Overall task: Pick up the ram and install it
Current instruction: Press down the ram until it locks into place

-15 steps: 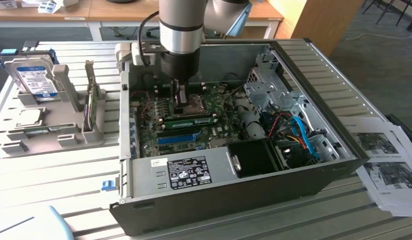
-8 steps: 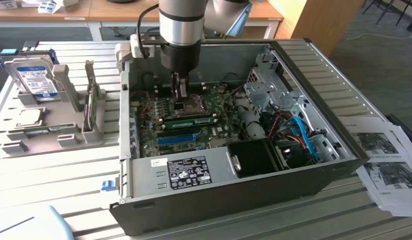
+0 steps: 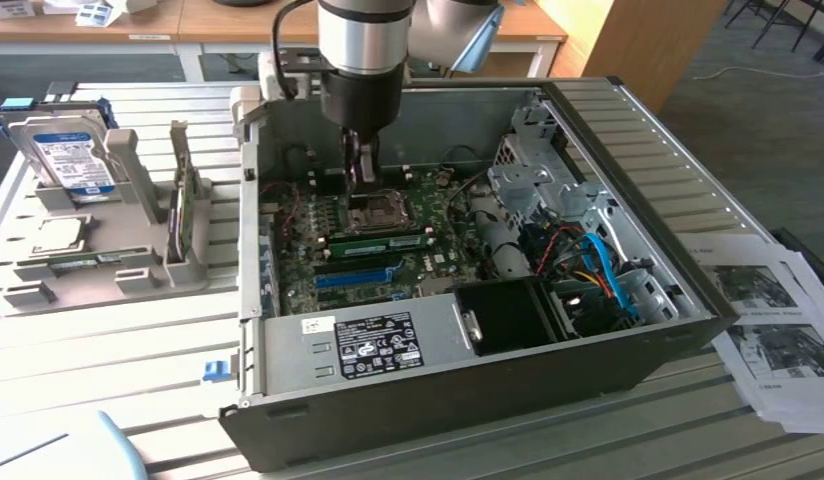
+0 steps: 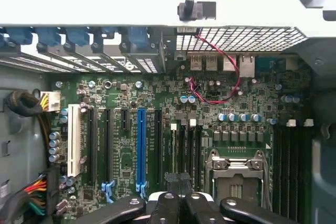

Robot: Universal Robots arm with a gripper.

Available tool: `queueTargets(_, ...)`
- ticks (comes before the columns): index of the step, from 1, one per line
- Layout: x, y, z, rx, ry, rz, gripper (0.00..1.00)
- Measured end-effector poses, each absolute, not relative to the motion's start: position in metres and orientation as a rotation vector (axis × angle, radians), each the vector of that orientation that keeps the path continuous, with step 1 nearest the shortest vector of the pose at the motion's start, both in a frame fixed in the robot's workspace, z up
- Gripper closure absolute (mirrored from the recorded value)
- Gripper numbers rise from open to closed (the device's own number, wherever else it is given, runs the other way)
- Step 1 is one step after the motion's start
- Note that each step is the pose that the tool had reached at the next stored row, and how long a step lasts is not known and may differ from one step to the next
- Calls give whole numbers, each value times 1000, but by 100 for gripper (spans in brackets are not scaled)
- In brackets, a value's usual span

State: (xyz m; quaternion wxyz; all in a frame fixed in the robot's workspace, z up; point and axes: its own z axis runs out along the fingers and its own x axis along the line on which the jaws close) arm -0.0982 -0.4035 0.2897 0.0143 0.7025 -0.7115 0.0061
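Alignment counts most: with the black claw [image 4: 178, 180] clenched over the green motherboard [image 4: 126, 153] and the thin green chip-studded ram stick [image 3: 380, 241] seemingly lying slotted beside the square silver processor socket [image 3: 375, 212], press straight down, evenly.

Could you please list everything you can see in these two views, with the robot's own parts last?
Open dark grey metal computer case: one, centre of the table.
Green motherboard: one, inside the case.
Bright blue plastic slot: one, on the motherboard.
Thin green circuit-board stick: one, on the motherboard beside the processor socket.
Silver hard drive with blue-and-white label: one, upright in a grey holder, exterior view's left.
White printed sheets: several, exterior view's right of the case.
Gripper: one, black, above the motherboard.
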Motion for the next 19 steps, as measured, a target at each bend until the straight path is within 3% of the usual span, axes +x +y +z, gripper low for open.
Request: queueTargets(19,-98,-403,312,2187,-2215,20,91)
